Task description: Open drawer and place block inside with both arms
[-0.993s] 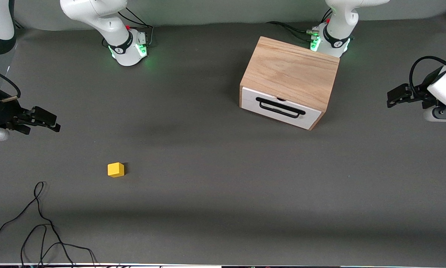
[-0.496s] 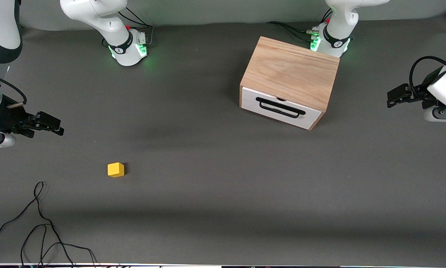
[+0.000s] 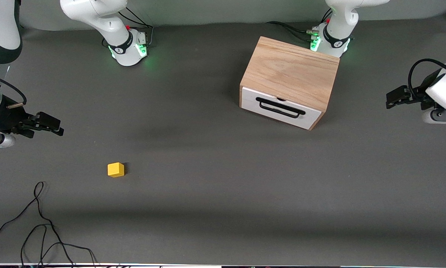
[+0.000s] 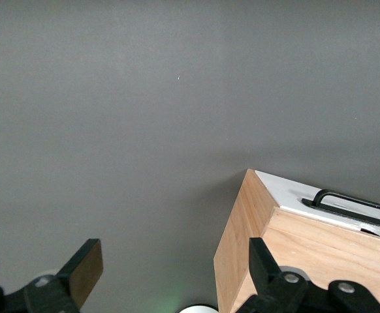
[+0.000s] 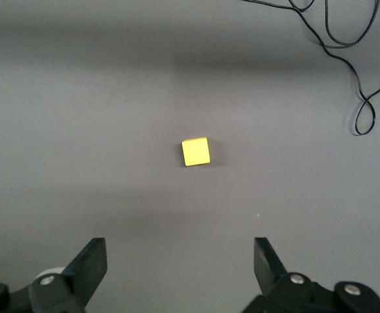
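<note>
In the front view we see the cabinet (image 3: pixel 290 80) on the grey table (image 3: pixel 223 186) toward the left arm's end, its drawer (image 3: pixel 280 108) closed flush, the black handle (image 3: pixel 280 107) facing the camera. The block (image 3: pixel 116 169) sits on the table toward the right arm's end, nearer the camera than the cabinet and well apart from it, with a loose black cable (image 3: pixel 40 227) nearer the camera still. The right end effector (image 3: pixel 53 126) hangs over the table at its own end, the left end effector (image 3: pixel 392 99) at the other end beside the cabinet. In the left wrist view we see the left end effector (image 4: pixel 170 274) spread wide over bare table, with the cabinet's corner (image 4: pixel 255 228) and drawer front (image 4: pixel 333 202) in sight. In the right wrist view we see the right end effector (image 5: pixel 180 264) spread wide and empty, the block (image 5: pixel 196 151) apart from its fingers (image 5: pixel 89 264).
</note>
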### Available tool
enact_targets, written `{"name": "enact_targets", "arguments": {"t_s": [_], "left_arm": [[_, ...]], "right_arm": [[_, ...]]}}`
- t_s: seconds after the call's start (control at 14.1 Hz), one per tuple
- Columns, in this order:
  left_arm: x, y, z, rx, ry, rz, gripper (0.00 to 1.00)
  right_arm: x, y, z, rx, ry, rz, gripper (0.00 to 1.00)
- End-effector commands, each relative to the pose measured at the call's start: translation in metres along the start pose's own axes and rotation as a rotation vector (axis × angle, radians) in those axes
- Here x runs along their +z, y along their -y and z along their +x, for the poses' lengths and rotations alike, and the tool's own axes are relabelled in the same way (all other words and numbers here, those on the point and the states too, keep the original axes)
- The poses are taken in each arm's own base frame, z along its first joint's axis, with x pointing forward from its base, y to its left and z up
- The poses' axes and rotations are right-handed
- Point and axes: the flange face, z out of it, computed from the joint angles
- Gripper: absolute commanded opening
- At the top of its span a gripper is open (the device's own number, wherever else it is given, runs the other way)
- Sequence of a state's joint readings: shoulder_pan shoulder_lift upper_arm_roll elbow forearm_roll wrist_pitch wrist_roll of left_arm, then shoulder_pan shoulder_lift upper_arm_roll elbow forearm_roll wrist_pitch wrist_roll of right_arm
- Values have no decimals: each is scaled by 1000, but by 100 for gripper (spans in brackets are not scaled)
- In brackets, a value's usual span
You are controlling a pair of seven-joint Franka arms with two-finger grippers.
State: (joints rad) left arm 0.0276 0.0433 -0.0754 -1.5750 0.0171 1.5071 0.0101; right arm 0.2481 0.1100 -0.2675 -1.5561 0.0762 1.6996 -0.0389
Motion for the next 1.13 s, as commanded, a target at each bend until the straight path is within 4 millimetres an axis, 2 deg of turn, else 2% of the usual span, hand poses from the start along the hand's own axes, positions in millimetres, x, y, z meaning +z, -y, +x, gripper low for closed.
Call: {"name": "enact_targets", "arguments": {"t_s": [0.0, 0.07, 0.21, 0.5, 0.92, 1.06], "left_arm": [[-9, -10, 2, -9, -19, -2, 100], [-10, -17, 1, -20, -15, -3, 100], [-11, -30, -1, -166, 0, -37, 100], [-15, -91, -11, -375, 24, -29, 100], [-11, -156, -24, -819, 38, -9, 100], [-6, -194, -33, -925, 41, 7, 100]], "right_arm": [[0, 1, 1, 12, -5, -1, 100], [0, 2, 2, 10, -5, -1, 100], [0, 1, 2, 12, -7, -1, 100], [5, 1, 3, 10, 2, -4, 100], [14, 3, 9, 8, -2, -8, 100], [21, 3, 11, 8, 3, -13, 100]]}}
